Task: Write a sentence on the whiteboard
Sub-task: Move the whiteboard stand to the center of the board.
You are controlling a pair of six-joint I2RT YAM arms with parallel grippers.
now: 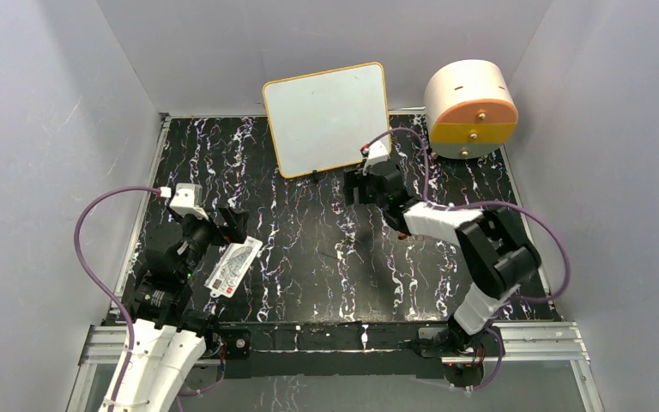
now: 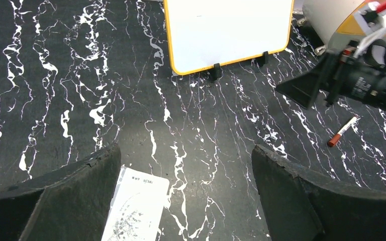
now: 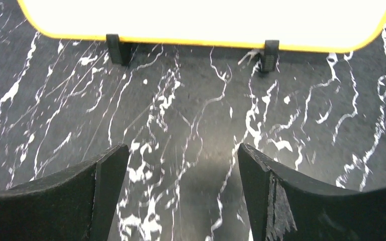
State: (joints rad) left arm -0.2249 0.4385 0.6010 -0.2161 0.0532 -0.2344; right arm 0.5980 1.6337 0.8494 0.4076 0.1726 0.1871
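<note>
We see a table point(image 1: 309, 257) of black shot with white marble-like veins. At twelve o'clock the whiteboard point(image 1: 326, 118) has a plain white face, a thin orange-yellow frame and black feet point(image 3: 113, 47). At one o'clock a drum point(image 1: 470, 107) is cream, its face orange above and yellow below. At eight o'clock a card point(image 1: 233, 266) is white with dark print. A marker point(image 2: 343, 131) is white with a reddish-brown cap. The cables point(image 1: 76, 233) are purple and the walls point(image 1: 51, 129) pale grey.
</note>
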